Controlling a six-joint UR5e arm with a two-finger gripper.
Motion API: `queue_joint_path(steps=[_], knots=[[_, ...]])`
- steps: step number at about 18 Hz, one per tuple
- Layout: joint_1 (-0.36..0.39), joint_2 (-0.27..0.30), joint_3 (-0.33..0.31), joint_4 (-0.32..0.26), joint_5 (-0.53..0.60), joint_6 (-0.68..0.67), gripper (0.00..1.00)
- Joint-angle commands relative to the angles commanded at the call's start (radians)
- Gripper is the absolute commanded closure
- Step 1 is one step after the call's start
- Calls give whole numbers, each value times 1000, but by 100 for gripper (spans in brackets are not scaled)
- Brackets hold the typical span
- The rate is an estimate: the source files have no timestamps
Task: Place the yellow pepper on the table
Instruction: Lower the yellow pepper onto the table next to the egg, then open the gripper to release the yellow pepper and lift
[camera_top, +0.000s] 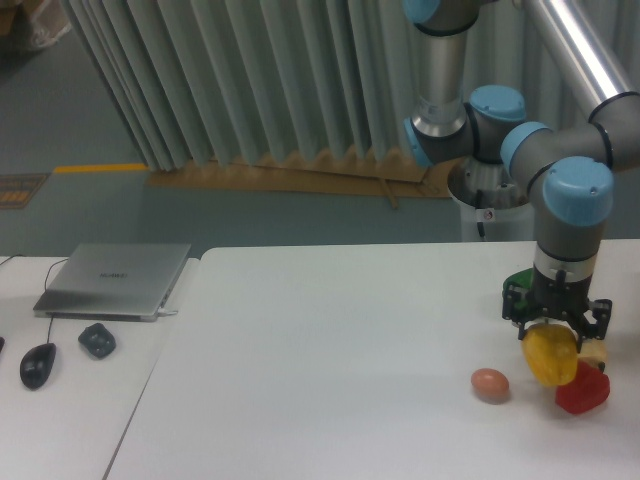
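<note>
So right now the gripper (553, 331) is clamped around the top of the yellow pepper (550, 356), which hangs under it at the right end of the bench (330, 380). Looks to me like the carry part of the job: the pepper seems to be held a bit off the surface, though from this one angle I can't swear there's a gap underneath. It's pretty crowded over there. The red pepper (585, 392) sits just beside it to the lower right, partly overlapped in view; the green pepper (520, 285) peeks out behind the gripper; a pale bread-looking chunk (596, 352) is mostly hidden on the right; and a brownish egg (490, 384) lies a little to the left. If I had to guess, the next move needs a bare patch picked out, probably further left toward the middle of the bench where nothing's lying, then a lowering until the pepper rests on the surface before the fingers let go. Dropping it where it hangs risks bumping the red pepper or the egg, and a lobed pepper could roll.
</note>
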Motion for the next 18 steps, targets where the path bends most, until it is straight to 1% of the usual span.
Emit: queue_joint_path(steps=[2, 5, 7, 9, 10, 12, 14, 18], knots=[[-40, -6, -15, -28, 43, -3, 39], [-98, -21, -20, -31, 83, -14, 39], [-114, -25, -23, -29, 85, -34, 39], [-112, -23, -23, -29, 85, -34, 39], [-112, -23, -23, -28, 85, -32, 33], [-106, -15, -23, -23, 83, -25, 0], [-95, -11, -18, -23, 83, -25, 0], [-97, -12, -22, -20, 83, -28, 0]])
